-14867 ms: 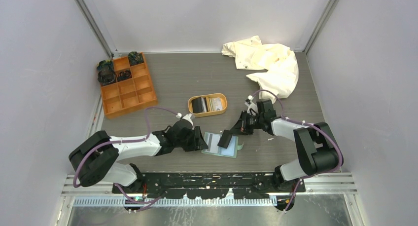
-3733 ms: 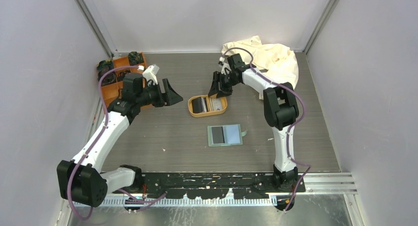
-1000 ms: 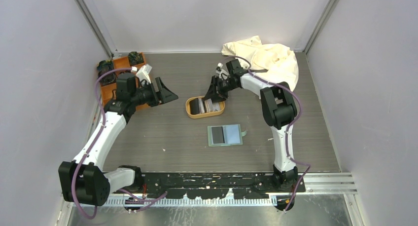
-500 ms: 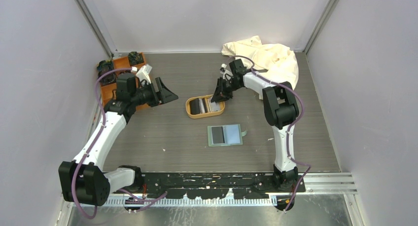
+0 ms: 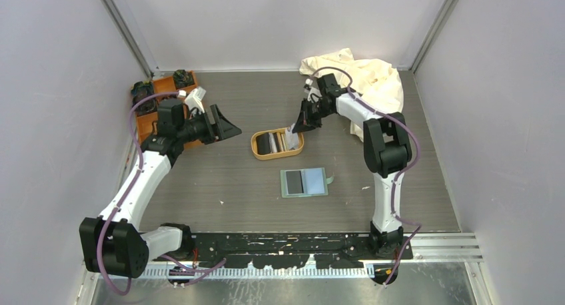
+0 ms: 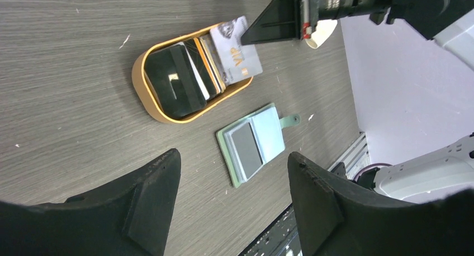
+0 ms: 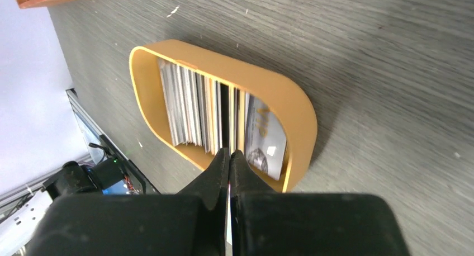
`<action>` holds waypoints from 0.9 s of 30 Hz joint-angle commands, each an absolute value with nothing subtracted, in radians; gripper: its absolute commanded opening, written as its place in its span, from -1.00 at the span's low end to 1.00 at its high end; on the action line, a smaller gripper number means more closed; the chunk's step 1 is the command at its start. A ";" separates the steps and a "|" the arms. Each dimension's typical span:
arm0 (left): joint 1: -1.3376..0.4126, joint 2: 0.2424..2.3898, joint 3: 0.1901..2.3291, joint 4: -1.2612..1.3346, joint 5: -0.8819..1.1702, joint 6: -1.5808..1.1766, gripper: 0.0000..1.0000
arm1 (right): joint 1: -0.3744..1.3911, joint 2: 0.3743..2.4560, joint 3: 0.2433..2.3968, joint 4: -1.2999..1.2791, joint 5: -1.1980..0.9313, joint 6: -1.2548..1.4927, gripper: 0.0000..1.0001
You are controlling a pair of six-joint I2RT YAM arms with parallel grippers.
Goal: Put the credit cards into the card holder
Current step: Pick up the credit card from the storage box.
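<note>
The sage-green card holder (image 5: pixel 304 182) lies open on the table with a grey card and a light blue card in it; the left wrist view shows the card holder (image 6: pixel 254 143) too. Several credit cards (image 7: pixel 193 108) stand on edge in an oval tan tray (image 5: pixel 256 142). A grey-white card (image 6: pixel 239 43) leans at the tray's right end. My right gripper (image 7: pixel 230 152) is shut at that end, a thin pale card edge pinched between its jaws; from above the right gripper (image 5: pixel 296 127) sits over the tray's right end. My left gripper (image 5: pixel 228 122) hangs open and empty, left of the tray.
An orange compartment box (image 5: pixel 172 115) with dark items sits at the back left, just behind my left gripper. A cream cloth (image 5: pixel 363 82) is bunched at the back right, behind my right arm. Grey walls close in three sides.
My right gripper has shut on a card at the tray's right end and shifted slightly right. The left arm, tray and card holder have not moved.
</note>
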State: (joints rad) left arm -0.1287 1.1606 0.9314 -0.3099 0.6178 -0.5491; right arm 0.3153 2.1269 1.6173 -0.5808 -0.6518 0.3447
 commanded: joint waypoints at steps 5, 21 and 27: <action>-0.123 1.144 0.910 -0.174 0.715 -0.591 0.43 | 0.267 1.918 1.563 -0.570 -0.694 0.297 -0.98; -0.529 0.946 0.474 0.545 0.478 -0.931 0.49 | 0.222 1.489 1.036 0.031 -1.144 0.547 -0.98; -0.764 0.917 0.325 0.745 0.187 -0.931 0.46 | 0.261 1.466 0.961 0.110 -1.223 0.564 -0.97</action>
State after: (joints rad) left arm -0.6567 0.9245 0.3771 0.4957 0.4419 -0.9180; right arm 0.2329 1.4975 0.9848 -0.0368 -1.1202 0.5190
